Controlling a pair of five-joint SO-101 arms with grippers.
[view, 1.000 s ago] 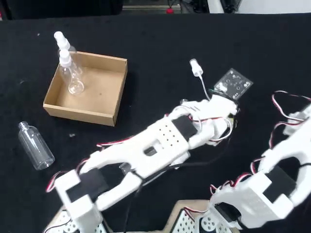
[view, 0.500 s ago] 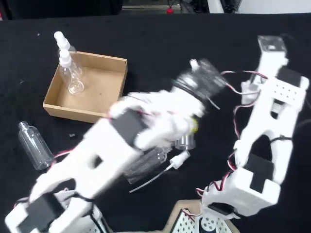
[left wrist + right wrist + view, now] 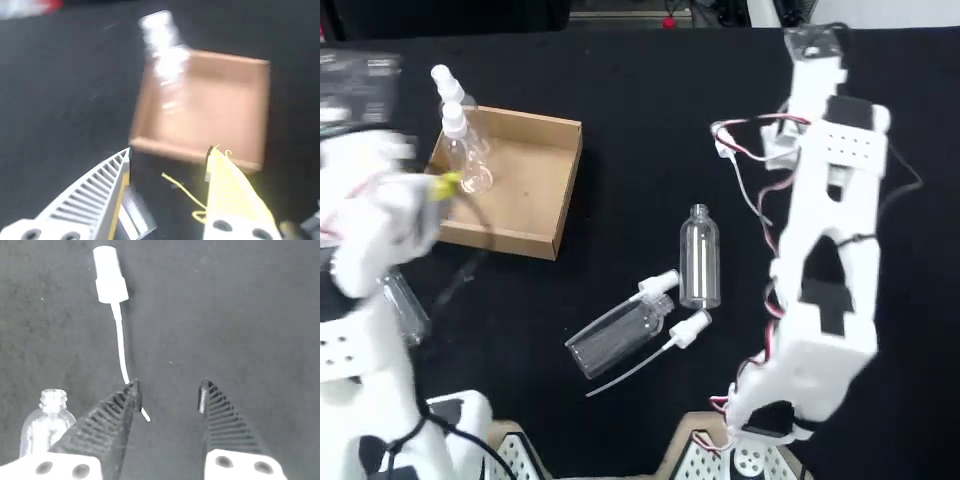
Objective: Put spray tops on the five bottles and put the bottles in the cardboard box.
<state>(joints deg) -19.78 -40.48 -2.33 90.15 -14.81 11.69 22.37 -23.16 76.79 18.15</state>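
My right gripper point(image 3: 169, 392) is open, low over the black table, with the tube of a loose white spray top point(image 3: 111, 282) just off one fingertip. An uncapped clear bottle point(image 3: 46, 422) lies beside it. From above, that spray top point(image 3: 723, 140) lies by the right arm point(image 3: 830, 180), and the uncapped bottle point(image 3: 699, 255) lies mid-table. Another uncapped bottle point(image 3: 620, 330) and two more loose spray tops point(image 3: 685, 330) lie nearer the front. My left gripper point(image 3: 167, 155) is open above the cardboard box point(image 3: 210, 110). Two capped bottles point(image 3: 460, 150) stand in the box point(image 3: 525, 240).
Another uncapped bottle point(image 3: 408, 312) lies on the table left of the box, partly behind the blurred left arm point(image 3: 370, 220). The black table point(image 3: 620, 90) runs open behind the box and between the two arms.
The left arm has swung from mid-table to the left, over the box's near side, uncovering the bottles in the middle. The right arm has stretched up and over the far spray top.
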